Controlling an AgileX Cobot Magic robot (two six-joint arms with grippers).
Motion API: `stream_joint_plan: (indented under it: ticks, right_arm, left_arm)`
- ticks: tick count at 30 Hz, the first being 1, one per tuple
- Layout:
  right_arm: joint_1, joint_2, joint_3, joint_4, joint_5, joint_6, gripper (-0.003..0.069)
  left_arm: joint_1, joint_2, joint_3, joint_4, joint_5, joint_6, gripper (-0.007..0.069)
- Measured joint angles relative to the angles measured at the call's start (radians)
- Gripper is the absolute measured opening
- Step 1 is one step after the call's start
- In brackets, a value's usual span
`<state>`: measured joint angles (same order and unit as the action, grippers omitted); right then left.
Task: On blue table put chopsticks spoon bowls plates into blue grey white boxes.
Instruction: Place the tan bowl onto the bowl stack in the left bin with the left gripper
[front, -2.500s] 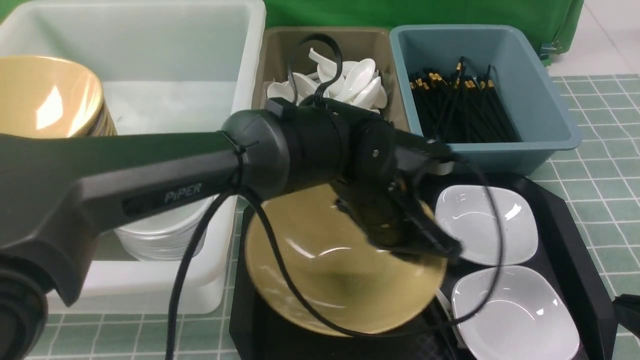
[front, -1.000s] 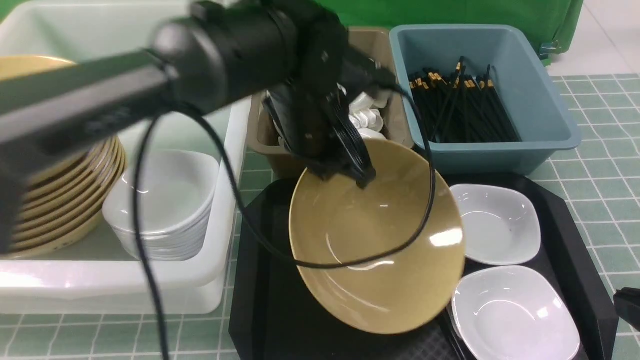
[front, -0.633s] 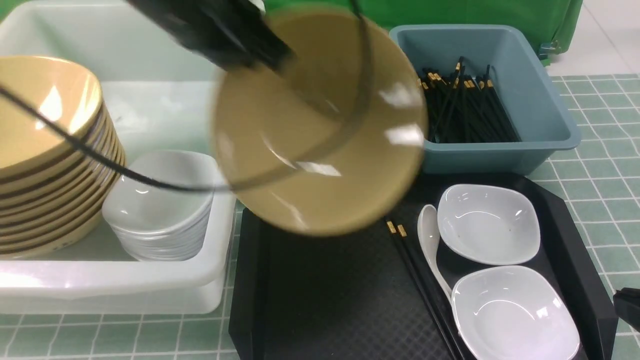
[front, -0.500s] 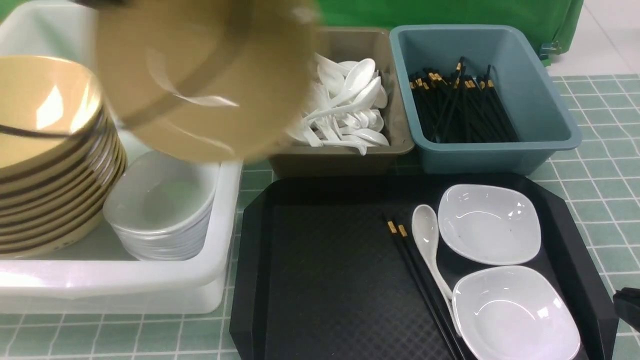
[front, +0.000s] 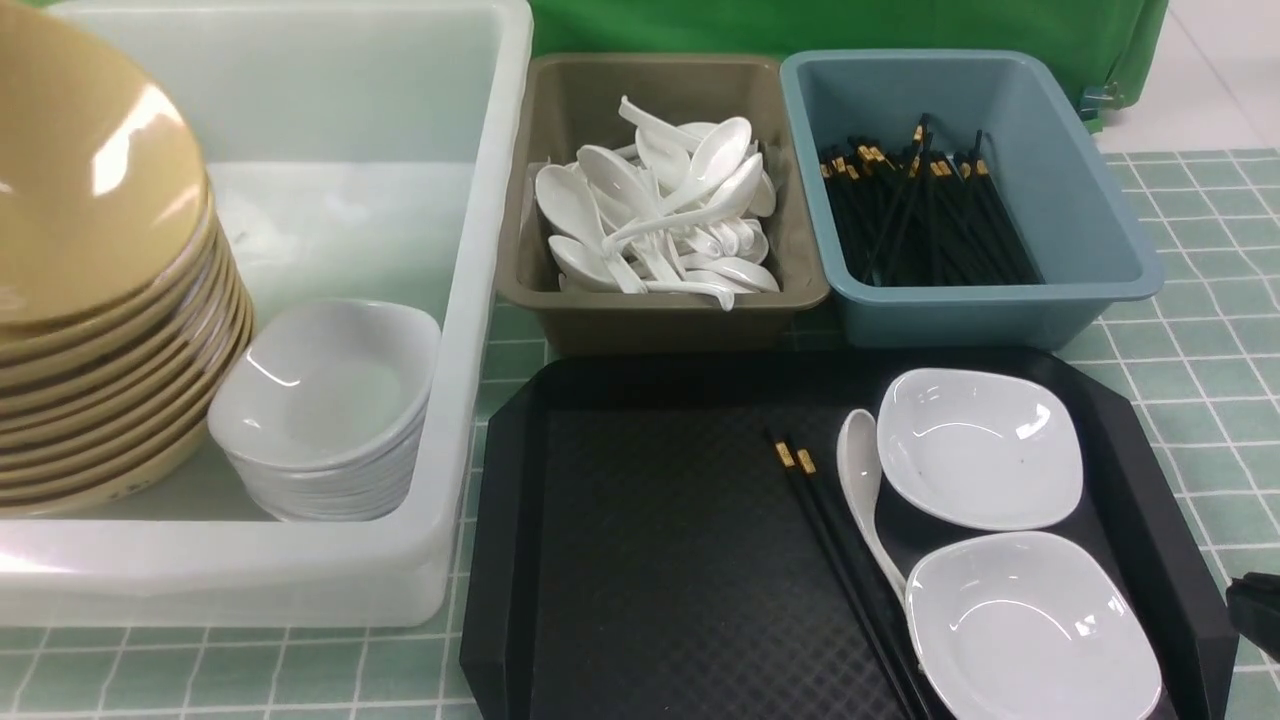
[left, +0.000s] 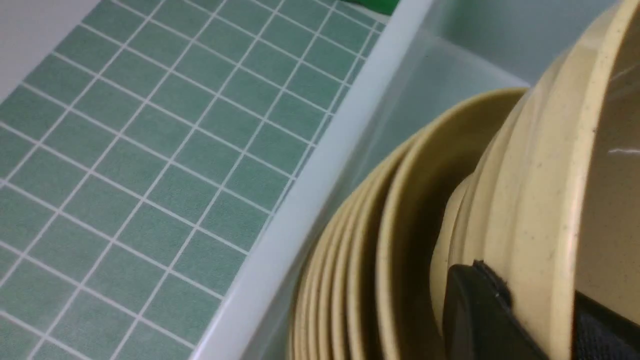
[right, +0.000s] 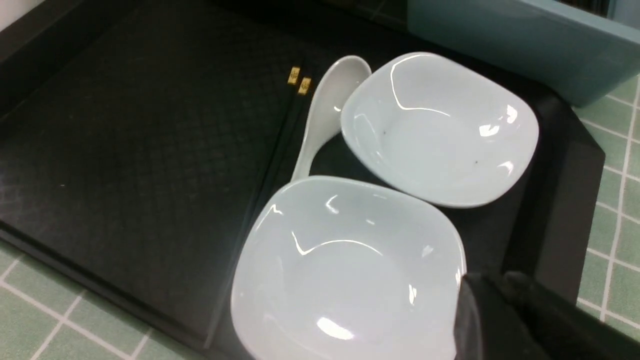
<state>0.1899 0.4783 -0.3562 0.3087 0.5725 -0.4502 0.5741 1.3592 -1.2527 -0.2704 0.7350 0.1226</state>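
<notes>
White box (front: 440, 430): keep held bowl inside walls on descent.
Bowl stack (front: 130, 420): align rims, lower bowl squarely—release only after full seating.
Held bowl (front: 90, 190): at stack, above white box floor; glossy tan, round, wide, bright glare inside, tilted.
Left gripper (left: 530, 300): clamped on bowl wall; open gently, withdraw along wall.
Right gripper (right: 495, 277): fingertips together, nothing held, beside near plate (right: 350, 280).

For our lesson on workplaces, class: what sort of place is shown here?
Possibly a canteen-style dish-sorting station, perhaps a practice setup: stacked bowls in a white tub, a bin of spoons, another of chopsticks.
</notes>
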Motion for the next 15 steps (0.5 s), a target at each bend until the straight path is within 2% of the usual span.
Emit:
stream_joint_plan:
  ticks: [2, 5, 8, 9, 10, 11, 15]
  right_arm:
    - [0.000, 0.000, 0.000, 0.000, -0.001, 0.000, 0.0080]
    - [0.000, 0.000, 0.000, 0.000, -0.002, 0.000, 0.0084]
    - [0.000, 0.000, 0.000, 0.000, -0.002, 0.000, 0.0088]
    - [0.000, 0.000, 0.000, 0.000, -0.002, 0.000, 0.0088]
    - [0.000, 0.000, 0.000, 0.001, -0.002, 0.000, 0.0089]
    - [0.000, 0.000, 0.000, 0.001, -0.002, 0.000, 0.0089]
    - [0.000, 0.000, 0.000, 0.001, -0.002, 0.000, 0.0093]
  left_arm:
    - [0.001, 0.017, 0.029, -0.013, -0.044, 0.007, 0.0014]
    - [0.001, 0.053, 0.053, -0.039, -0.078, 0.028, 0.0087]
    - [0.000, 0.072, 0.055, -0.060, -0.092, 0.042, 0.0232]
    - [-0.001, 0.072, 0.055, -0.063, -0.093, 0.043, 0.0254]
    - [-0.003, 0.072, 0.055, -0.077, -0.093, 0.044, 0.0365]
    - [-0.004, 0.072, 0.055, -0.079, -0.093, 0.044, 0.0387]
    - [-0.004, 0.061, 0.042, -0.095, -0.055, 0.044, 0.0587]
